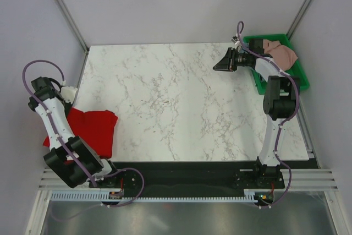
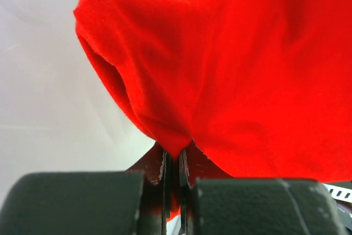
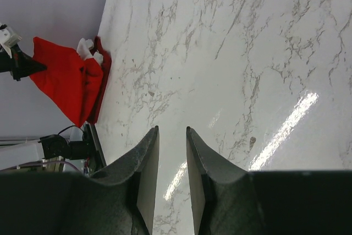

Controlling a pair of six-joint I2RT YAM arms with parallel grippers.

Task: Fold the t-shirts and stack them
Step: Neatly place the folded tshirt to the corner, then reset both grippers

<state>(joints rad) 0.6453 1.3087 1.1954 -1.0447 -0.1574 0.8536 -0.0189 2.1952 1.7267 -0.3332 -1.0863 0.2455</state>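
Closest in, on the left wrist view, the left gripper [image 2: 175, 160] is clenched on a pinch of the red shirt [image 2: 236, 70]. Its jaws are pressed together with cloth squeezed between them, and the rest of the shirt bunches up beyond the fingertips. From above, that shirt sits at the near-left corner of the table [image 1: 181, 103]. Part of it lies on the marble and part hangs off the left edge, with the left arm bent over it. The right wrist view shows it raised to a point at the held corner, off the table's edge.

Farther out, the middle of the table is bare marble. The right gripper [image 3: 171, 136] hangs over the far right part of it, pointing left, its jaws only a narrow slit apart and holding nothing.

Beyond it, at the far right corner, a green tray [image 1: 300, 78] sits tilted against the table's edge. A crumpled pink shirt [image 1: 280, 53] lies in the tray's far end.
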